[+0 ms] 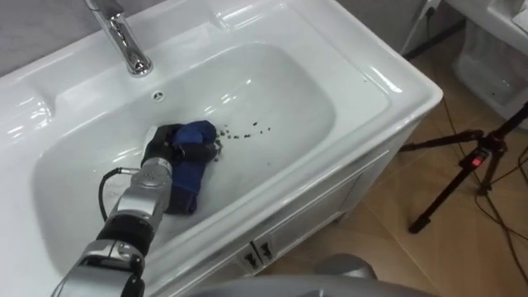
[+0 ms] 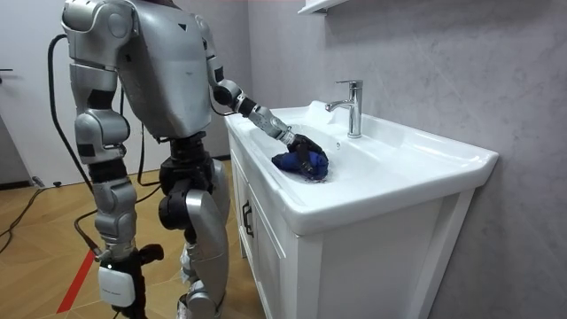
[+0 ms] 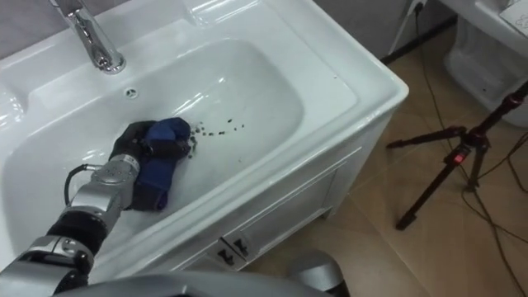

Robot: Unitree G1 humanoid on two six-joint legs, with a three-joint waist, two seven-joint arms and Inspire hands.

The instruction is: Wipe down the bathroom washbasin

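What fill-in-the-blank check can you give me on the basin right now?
1. The left hand holds a ___ cloth.
2. Dark specks lie in the basin to the cloth's ___.
3. The tripod stands on the ___ beside the cabinet.
Missing words: blue; right; floor.

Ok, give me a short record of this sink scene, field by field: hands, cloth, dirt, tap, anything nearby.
left hand: inside the basin, fingers curled on the blue cloth
blue cloth: bunched on the basin floor, partly under the hand
basin: white, set in a white cabinet
dark specks: scattered just right of the cloth, not yet wiped
faucet: chrome, at the back rim
right hand: hangs low at the robot's side
tripod: on the wood floor, right of the cabinet
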